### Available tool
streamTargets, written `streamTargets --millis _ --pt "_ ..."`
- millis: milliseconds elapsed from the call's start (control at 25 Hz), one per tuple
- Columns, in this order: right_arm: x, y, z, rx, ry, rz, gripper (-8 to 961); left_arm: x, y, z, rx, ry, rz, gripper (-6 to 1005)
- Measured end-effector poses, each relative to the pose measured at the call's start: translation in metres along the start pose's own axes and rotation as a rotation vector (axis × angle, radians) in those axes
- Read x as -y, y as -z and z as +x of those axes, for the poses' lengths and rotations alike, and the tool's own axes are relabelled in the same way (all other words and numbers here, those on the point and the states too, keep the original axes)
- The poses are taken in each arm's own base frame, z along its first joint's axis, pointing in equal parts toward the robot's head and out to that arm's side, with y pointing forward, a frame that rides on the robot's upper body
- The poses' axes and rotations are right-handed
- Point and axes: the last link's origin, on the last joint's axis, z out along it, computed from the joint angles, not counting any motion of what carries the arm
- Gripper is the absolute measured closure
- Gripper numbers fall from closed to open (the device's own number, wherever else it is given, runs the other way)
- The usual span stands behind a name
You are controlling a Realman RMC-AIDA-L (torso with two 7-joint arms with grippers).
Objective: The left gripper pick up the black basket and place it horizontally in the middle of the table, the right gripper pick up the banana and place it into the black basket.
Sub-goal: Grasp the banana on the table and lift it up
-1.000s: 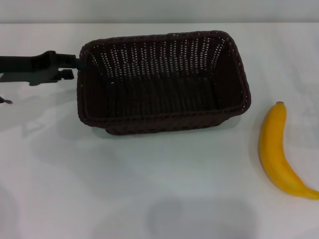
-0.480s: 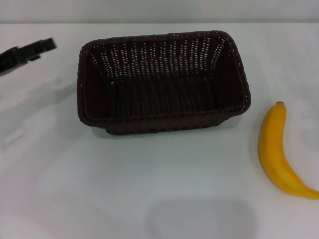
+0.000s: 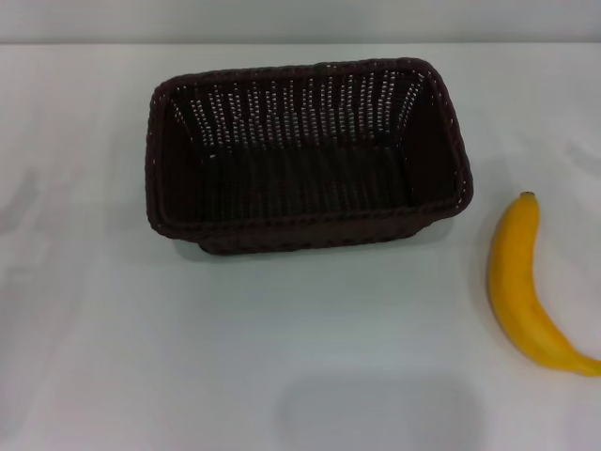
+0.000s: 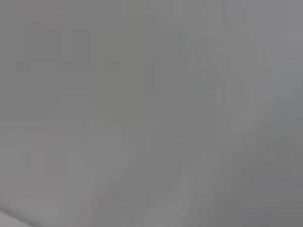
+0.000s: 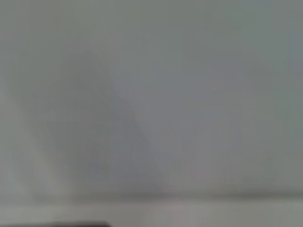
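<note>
- The black basket (image 3: 305,155) sits on the white counter (image 3: 188,357), mouth up and long side running left to right, near the middle of the head view; it lies horizontally, which fits the first half of the task as I judge it.
- Nothing touches the basket. Its braided rim and slatted walls are fully exposed, and its floor holds nothing.
- The banana (image 3: 522,287) lies on the counter well to the right of the basket and somewhat nearer the robot, clear of the basket's right wall with bare counter between them.
- The banana's dark stem tip points away from the robot and sits roughly level with the basket's near wall; its curve bows towards the basket, and its other end reaches the right edge of the head view.
- Neither the left pincer nor the right pincer shows in the head view. Both wrist views give only plain grey with no fingers, so I cannot tell how far either is open or whether it holds anything.
- Judging from the layout, the banana step is not yet done, and the fruit lies on the right arm's side.
- The basket's wide open mouth should make for an easy drop from above.
</note>
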Motion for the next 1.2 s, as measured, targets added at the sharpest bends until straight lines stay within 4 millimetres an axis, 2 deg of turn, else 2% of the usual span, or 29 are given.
streamTargets --millis 80,200,280,520,640,920,1200 --pt "-0.015 -0.001 -0.005 -0.124 0.054 0.086 132 0.005 0.007 -0.001 -0.054 -0.018 0.04 159" --pt "-0.048 0.002 -0.009 -0.24 0.138 0.187 143 0.01 0.014 -0.002 -0.112 -0.06 0.092 163" --pt "-0.063 0.004 -0.009 -0.29 0.16 0.209 142 0.013 0.016 -0.001 -0.152 -0.087 0.125 166" --pt "-0.116 -0.002 0.004 -0.49 0.157 0.266 142 0.017 0.018 -0.001 -0.243 -0.123 0.208 166" --pt "-0.139 -0.009 0.011 -0.544 0.157 0.281 143 0.017 0.013 0.0 -0.256 -0.126 0.221 166" --pt "-0.194 -0.039 0.041 -0.702 0.191 0.292 143 0.013 -0.004 0.004 -0.265 -0.179 0.215 167" --pt "-0.225 -0.054 0.056 -0.73 0.19 0.29 142 0.014 -0.019 0.005 -0.243 -0.185 0.229 167"
